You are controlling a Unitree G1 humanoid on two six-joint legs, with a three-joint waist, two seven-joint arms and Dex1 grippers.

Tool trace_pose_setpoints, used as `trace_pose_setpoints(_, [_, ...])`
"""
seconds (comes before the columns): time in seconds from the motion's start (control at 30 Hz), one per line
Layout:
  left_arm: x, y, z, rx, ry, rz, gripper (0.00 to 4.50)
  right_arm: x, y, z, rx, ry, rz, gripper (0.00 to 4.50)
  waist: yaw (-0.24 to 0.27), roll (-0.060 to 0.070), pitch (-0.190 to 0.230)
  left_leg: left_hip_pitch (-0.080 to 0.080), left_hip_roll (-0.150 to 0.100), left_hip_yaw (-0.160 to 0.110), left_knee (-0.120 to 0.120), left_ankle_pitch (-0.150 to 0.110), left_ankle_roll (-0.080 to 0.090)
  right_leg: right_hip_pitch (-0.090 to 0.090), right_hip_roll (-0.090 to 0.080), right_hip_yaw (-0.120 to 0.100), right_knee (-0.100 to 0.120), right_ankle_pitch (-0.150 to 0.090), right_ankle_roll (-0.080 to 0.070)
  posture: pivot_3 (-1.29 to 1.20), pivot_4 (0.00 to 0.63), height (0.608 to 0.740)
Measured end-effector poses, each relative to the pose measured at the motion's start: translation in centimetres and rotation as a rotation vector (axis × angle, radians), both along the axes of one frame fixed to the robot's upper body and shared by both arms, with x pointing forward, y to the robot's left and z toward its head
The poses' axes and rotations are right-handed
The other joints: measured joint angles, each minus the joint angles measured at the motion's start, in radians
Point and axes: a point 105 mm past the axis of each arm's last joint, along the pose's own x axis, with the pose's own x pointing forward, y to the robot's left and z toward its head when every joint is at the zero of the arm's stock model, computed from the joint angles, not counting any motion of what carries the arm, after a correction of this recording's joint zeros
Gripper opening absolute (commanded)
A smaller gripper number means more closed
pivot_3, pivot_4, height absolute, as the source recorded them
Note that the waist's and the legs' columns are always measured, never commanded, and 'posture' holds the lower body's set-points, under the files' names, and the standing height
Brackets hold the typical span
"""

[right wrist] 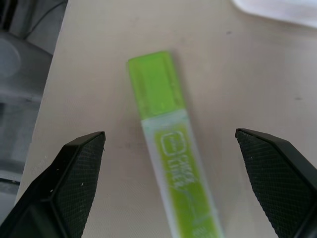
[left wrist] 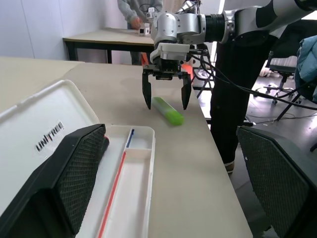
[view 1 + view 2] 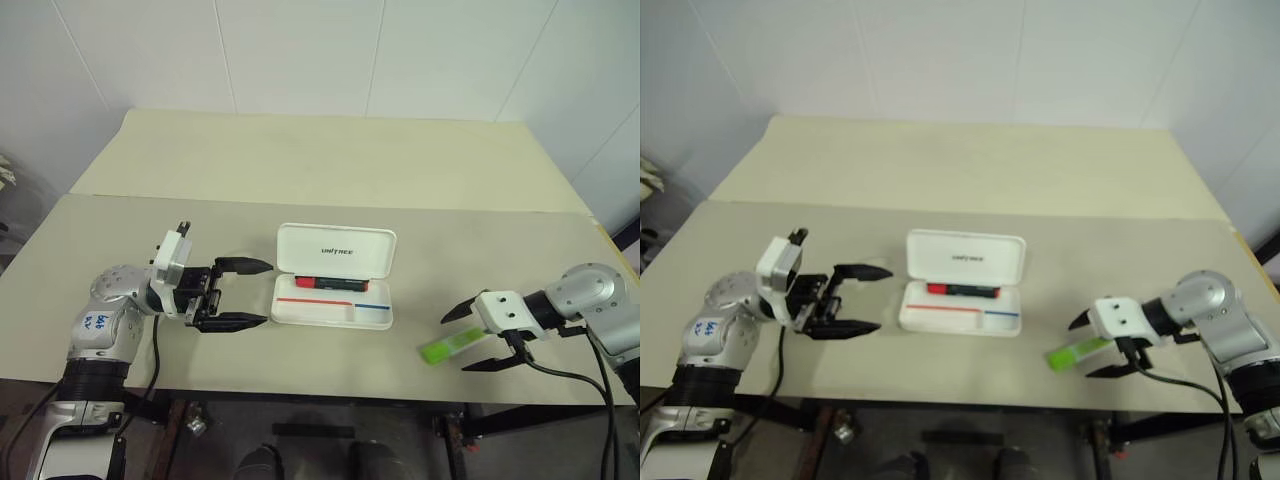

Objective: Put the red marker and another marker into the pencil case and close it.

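The white pencil case (image 3: 322, 313) lies open at the table's middle, its lid (image 3: 337, 250) folded back. The red marker (image 3: 330, 283) rests in the tray along the hinge side. The lime-green highlighter (image 3: 450, 347) lies flat near the front edge, to the right of the case. My right gripper (image 3: 474, 338) hangs open just above it, one finger on each side, and nothing is gripped; the right wrist view shows the highlighter (image 1: 168, 148) between the spread fingers (image 1: 64, 178). My left gripper (image 3: 262, 293) is open and level, pointing at the case's left end from close by.
The front edge of the table (image 3: 330, 375) runs close to the highlighter. A second table top (image 3: 330, 160) joins on behind. In the left wrist view a person (image 2: 138, 10) stands at a far table, beyond the table's right end.
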Motion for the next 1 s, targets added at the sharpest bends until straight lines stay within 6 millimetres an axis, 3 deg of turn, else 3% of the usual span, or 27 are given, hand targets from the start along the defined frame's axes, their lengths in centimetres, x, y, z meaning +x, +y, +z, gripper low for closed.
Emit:
trace_pose_setpoints(0.03, [0.0,0.0,0.0,0.001,0.0,0.0,4.5,0.2,0.1,-0.3,-0.002,0.008,0.0,4.46,-0.001,0.0,0.0,0.0,0.0,0.0,0.001,0.0,0.0,0.0,0.0,0.0,0.0,0.0,0.0,0.0,0.15,0.74])
trace_pose_setpoints(0.17, [-0.3,-0.2,0.2,0.008,-0.017,-0.011,4.5,0.6,0.2,-0.8,-0.007,0.017,0.017,3.6,-0.004,-0.001,0.0,0.005,0.0,0.0,0.001,0.0,0.0,0.005,0.0,0.0,0.001,0.0,0.0,0.0,0.15,0.74])
trace_pose_setpoints(0.3, [-0.4,-0.1,0.0,0.008,-0.007,-0.008,4.5,0.9,0.5,-1.1,0.003,0.024,0.022,2.37,-0.027,-0.002,0.0,0.013,0.001,-0.001,0.001,0.001,0.002,0.017,-0.003,0.0,-0.004,-0.003,-0.012,0.0,0.15,0.74])
trace_pose_setpoints(0.43, [-0.6,-0.1,-0.1,0.006,-0.004,-0.004,4.5,0.9,0.4,-1.3,0.006,0.033,0.014,1.11,-0.031,-0.003,0.001,0.017,0.001,-0.001,0.001,0.004,0.003,0.02,-0.005,0.002,-0.004,-0.001,-0.012,0.0,0.15,0.74])
trace_pose_setpoints(0.6, [-0.7,-0.1,0.2,0.006,-0.016,-0.002,4.5,1.0,0.4,-1.4,0.009,0.043,0.004,1.09,-0.031,-0.003,0.001,0.025,0.002,-0.001,-0.002,0.004,0.002,0.028,-0.009,0.002,-0.006,-0.001,-0.013,0.0,0.15,0.74])
trace_pose_setpoints(0.83, [-0.7,-0.1,0.2,0.006,-0.016,-0.001,4.5,1.4,1.0,-1.1,0.025,0.058,-0.048,1.09,-0.039,-0.003,0.001,0.025,0.002,-0.004,-0.005,0.004,0.002,0.028,-0.014,0.001,-0.009,-0.001,-0.013,0.0,0.15,0.74])
trace_pose_setpoints(1.0, [-0.7,-0.1,0.2,0.006,-0.016,-0.004,4.5,2.5,3.6,2.2,0.125,-0.018,-0.082,1.09,-0.039,-0.002,0.002,0.022,0.002,-0.007,-0.007,0.004,0.002,0.023,-0.014,0.001,-0.009,0.0,-0.011,0.0,0.15,0.74])
